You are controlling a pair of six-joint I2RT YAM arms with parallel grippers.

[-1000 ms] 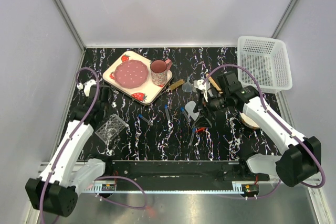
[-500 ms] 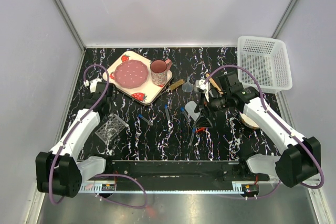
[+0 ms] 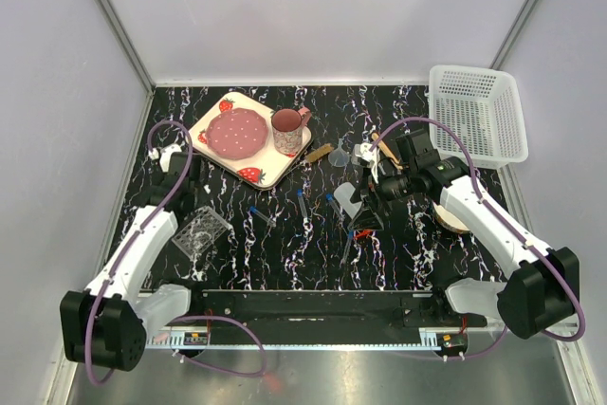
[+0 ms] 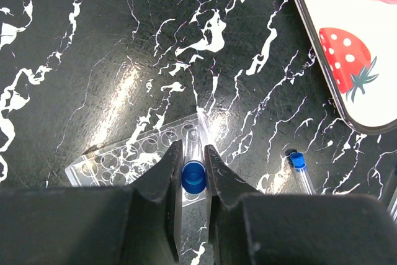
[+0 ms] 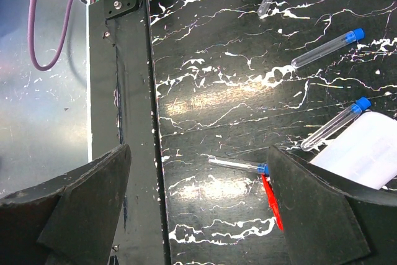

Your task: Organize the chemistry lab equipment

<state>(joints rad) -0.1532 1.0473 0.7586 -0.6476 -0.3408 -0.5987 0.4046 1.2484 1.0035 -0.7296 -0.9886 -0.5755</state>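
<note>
Black table (image 4: 80, 48): left fingers (image 4: 162, 175) pinch blue-capped tube (image 4: 193, 177) near clear rack (image 4: 121, 164).

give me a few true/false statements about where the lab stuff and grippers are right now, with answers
1. The left gripper is shut on a blue-capped tube. True.
2. The tube rack sits on the strawberry tray. False: it lies on the black table, apart from the tray.
3. The right gripper is open and holds nothing. True.
4. The mug stands in the white basket. False: it stands on the strawberry tray, beside the pink plate.
5. Other capped tubes lie loose on the table. True.
</note>
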